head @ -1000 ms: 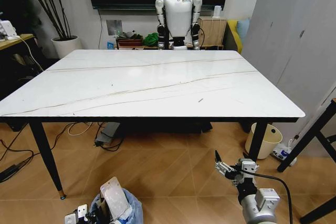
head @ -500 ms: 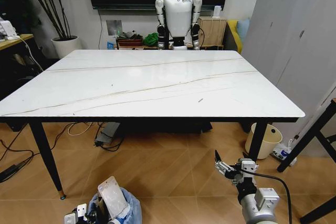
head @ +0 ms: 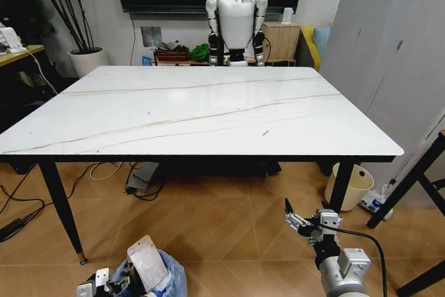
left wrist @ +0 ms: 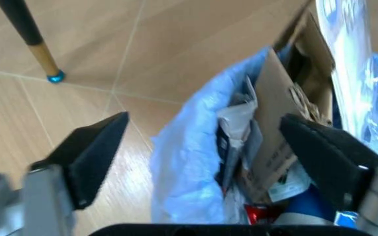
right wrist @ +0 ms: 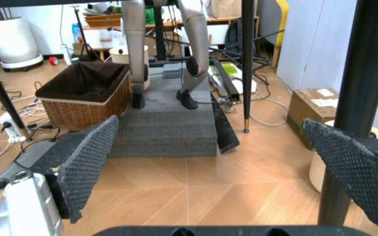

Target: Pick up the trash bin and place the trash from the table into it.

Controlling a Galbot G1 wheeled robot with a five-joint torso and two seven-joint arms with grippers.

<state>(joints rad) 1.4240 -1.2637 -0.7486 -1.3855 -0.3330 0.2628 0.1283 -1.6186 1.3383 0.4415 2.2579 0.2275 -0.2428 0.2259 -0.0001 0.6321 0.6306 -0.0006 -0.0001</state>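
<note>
The trash bin [head: 170, 279], lined with a light-blue bag, stands on the floor at my lower left, in front of the table [head: 208, 109]. Trash fills it: a white packet [head: 146, 255] sticks up from the rim. The left wrist view looks down on the trash bin [left wrist: 189, 157], holding brown cardboard [left wrist: 274, 113] and wrappers. My left gripper [head: 94, 284] [left wrist: 208, 147] is open, its fingers spread to either side of the bag and apart from it. My right gripper [head: 295, 222] [right wrist: 208, 167] hangs open and holds nothing, low near the table's right front leg.
A cream-white bin [head: 348, 186] stands by the right front table leg [head: 341, 189]. The left front leg [head: 59, 206] is close to the trash bin. Cables [head: 21, 206] lie on the floor. A wicker basket [right wrist: 87, 93] and another robot [head: 236, 22] are beyond the table.
My left gripper has shifted slightly to the left, and the white packet sticking out of the bin has shifted left too. The right arm has not moved.
</note>
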